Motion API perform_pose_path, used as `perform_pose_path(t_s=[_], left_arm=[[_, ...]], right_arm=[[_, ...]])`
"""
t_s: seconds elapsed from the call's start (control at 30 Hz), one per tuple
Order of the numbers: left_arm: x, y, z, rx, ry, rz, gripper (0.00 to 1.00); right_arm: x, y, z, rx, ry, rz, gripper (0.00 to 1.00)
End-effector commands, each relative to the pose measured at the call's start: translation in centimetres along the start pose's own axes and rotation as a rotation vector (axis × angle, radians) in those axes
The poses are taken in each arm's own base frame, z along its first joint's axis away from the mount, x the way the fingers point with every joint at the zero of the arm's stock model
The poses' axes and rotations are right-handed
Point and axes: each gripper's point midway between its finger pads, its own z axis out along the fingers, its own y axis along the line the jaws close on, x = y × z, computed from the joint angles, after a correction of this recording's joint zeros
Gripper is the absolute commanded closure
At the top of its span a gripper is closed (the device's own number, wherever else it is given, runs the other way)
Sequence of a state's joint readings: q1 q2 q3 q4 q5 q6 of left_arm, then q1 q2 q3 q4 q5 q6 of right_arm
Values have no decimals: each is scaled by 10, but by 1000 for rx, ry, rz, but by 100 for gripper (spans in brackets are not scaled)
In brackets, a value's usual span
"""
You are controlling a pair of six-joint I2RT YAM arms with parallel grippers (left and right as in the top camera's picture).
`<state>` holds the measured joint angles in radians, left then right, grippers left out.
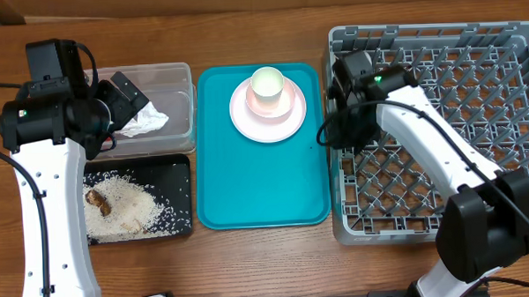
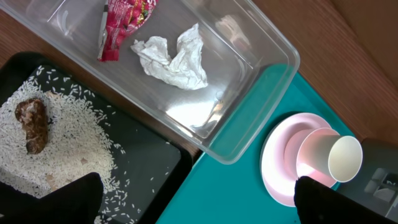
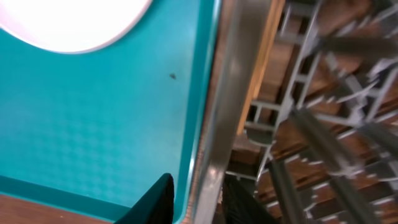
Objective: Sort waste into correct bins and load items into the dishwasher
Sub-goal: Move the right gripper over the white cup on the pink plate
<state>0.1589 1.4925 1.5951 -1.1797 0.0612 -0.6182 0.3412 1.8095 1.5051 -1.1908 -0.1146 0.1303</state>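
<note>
Cup (image 1: 267, 80) stacked on plate (image 1: 268, 113), on teal tray (image 1: 257, 184) beside rack (image 1: 437, 30). Left gripper (image 2: 199, 196) spread wide, holding nothing, above tub (image 1: 169, 81). Right gripper (image 3: 199, 199) seems to straddle rack rim; clamped or loose, cannot tell. Release fully, rise clear, then take plate by its edge.

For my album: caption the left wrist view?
Sorted: wrapper and napkin in the tub, rice on the black tray, cup and plate on the teal tray.
</note>
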Motion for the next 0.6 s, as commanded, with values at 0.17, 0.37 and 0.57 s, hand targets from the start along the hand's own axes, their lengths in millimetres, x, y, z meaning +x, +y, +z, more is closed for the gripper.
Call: perform_pose_path(t_s=[0.17, 0.37, 0.57], left_arm=[[-1, -1, 2, 3, 6, 17, 0], [-1, -1, 2, 3, 5, 17, 0], [-1, -1, 2, 3, 5, 17, 0]], right_arm=[[-44, 14, -58, -7, -170, -25, 69], [-53, 55, -66, -237, -203, -63, 60], [-66, 88, -81, -424, -261, -117, 0]])
